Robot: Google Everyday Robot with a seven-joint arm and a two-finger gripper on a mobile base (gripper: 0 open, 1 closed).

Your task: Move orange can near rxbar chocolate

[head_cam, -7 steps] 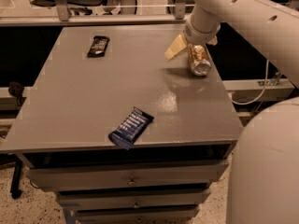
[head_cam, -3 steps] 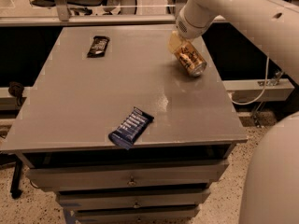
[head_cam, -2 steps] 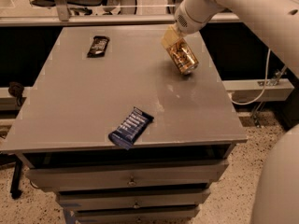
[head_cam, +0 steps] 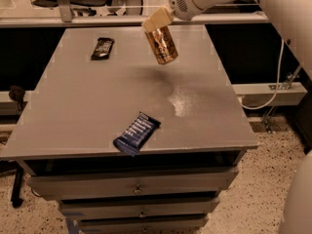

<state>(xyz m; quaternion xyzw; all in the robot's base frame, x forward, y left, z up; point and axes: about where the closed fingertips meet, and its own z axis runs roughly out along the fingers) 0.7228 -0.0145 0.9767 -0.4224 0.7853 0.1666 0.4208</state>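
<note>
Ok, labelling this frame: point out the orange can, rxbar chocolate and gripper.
orange can (head_cam: 163,47): camera view, its side wall.
rxbar chocolate (head_cam: 102,48): camera view, wrapper middle.
gripper (head_cam: 156,24): camera view, between fingertips clamping the can's top.

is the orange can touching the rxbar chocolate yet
Apart. The camera view shows the orange can held tilted in the gripper above the table, with a wide gap separating it from the rxbar chocolate.

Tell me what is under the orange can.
The gripper holds the orange can tilted in the air above the table. Under it there is only bare grey tabletop and a dark shadow. The can's upper end is covered by the gripper.
</note>
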